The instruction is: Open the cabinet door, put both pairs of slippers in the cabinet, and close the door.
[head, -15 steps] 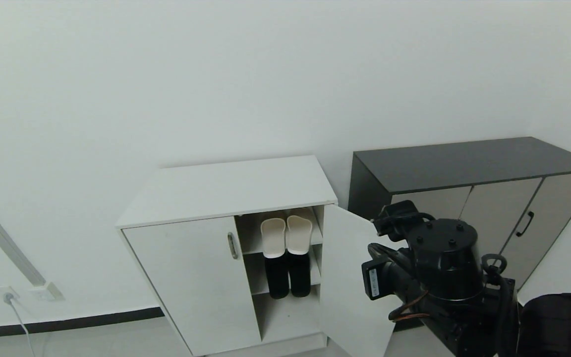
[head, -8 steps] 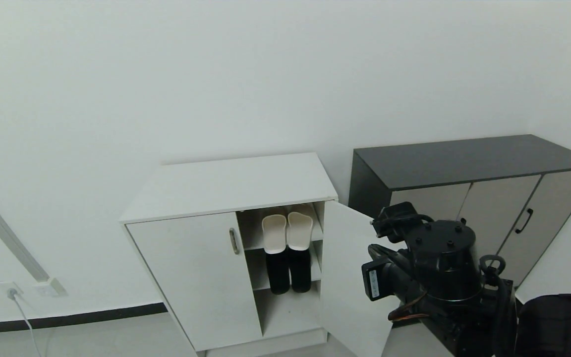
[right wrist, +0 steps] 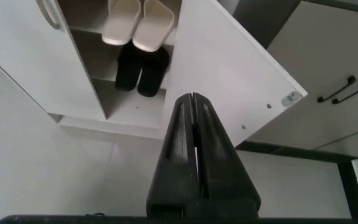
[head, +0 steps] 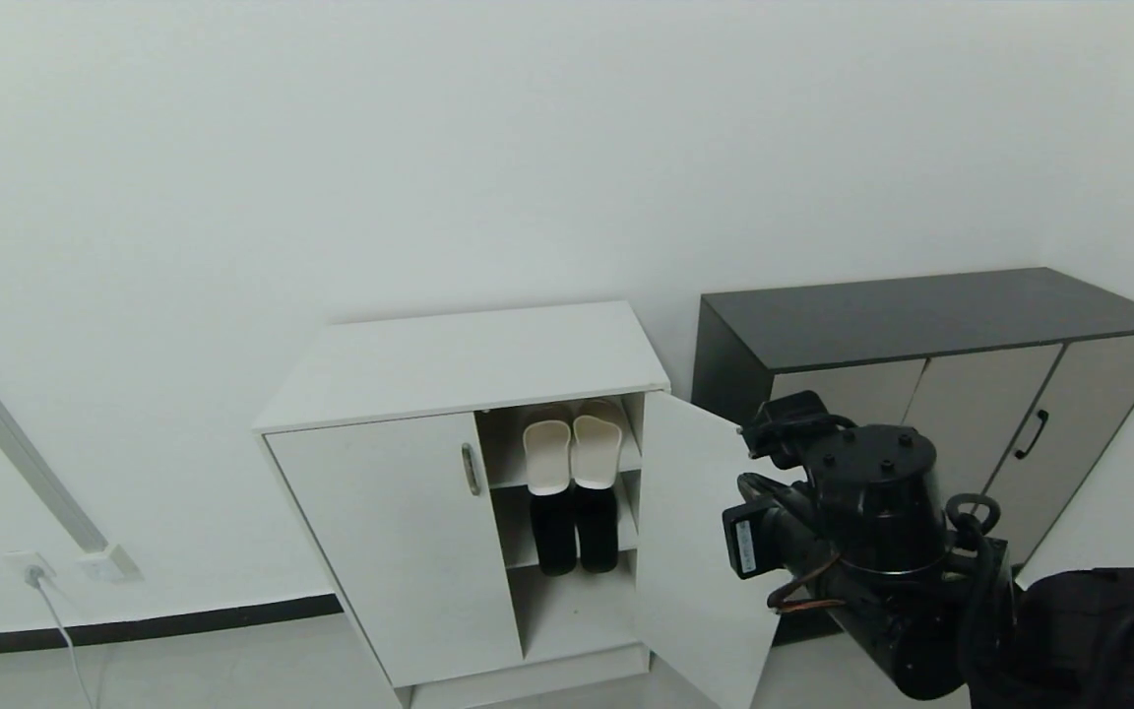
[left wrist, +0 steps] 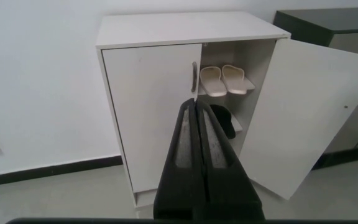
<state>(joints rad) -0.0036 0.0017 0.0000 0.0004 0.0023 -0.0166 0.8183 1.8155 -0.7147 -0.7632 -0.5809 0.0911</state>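
Right door (head: 690,551) hung open, barring approach from right; left door (head: 400,551) shut; white slippers (head: 572,453) filled top shelf (head: 506,481), black slippers (head: 575,530) middle; bottom shelf (head: 577,615) gave room.

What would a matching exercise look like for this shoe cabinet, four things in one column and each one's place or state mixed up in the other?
Column one:
1. white slippers
2. black slippers
3. left door
4. right door

Column two:
A. swung open
B. on the upper shelf
C. shut
D. on the middle shelf

Pairs: 1-B, 2-D, 3-C, 4-A.
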